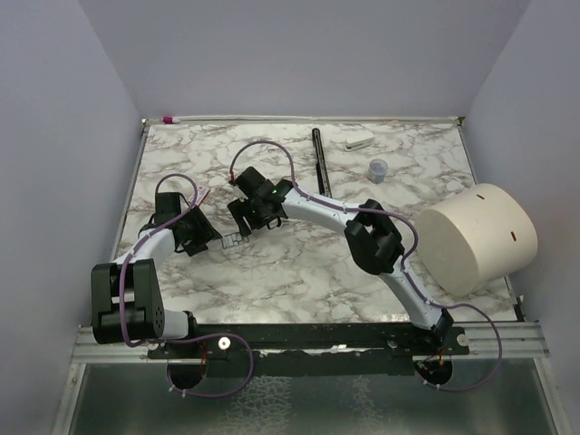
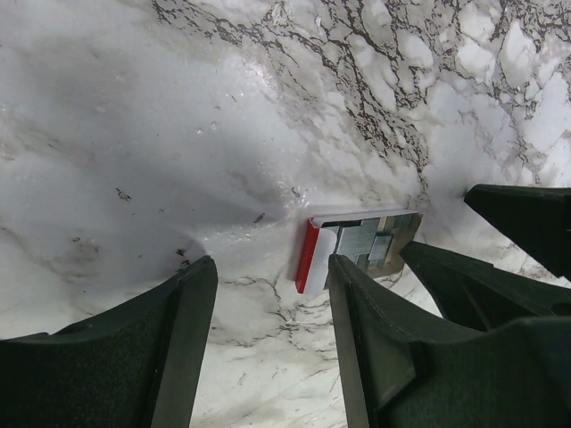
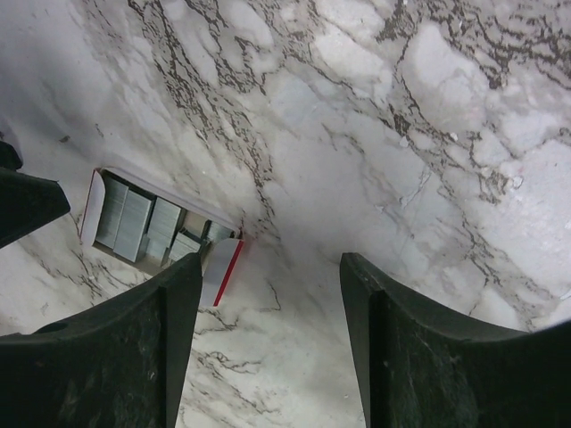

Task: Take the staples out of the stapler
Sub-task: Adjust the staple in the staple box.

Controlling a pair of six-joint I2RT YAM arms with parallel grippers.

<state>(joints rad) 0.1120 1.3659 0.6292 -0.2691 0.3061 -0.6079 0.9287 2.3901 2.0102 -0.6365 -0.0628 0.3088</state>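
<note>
Here, a small box of staples lies flat on the marble table between the fingertips of the two arms, its tray facing up and the staples showing as silvery strips inside. The left gripper holds its jaws apart over bare marble. The box sits off to one side of that gap, its long axis running across the left wrist view and its lower part hidden behind one finger. The right gripper is likewise spread with nothing between its fingers. A red-edged end of the box lies just beside one fingertip, with the body stretching away outside the gap. Neither arm looks plainly nearer, and either would likely need a sideways shift to straddle the box.
</note>
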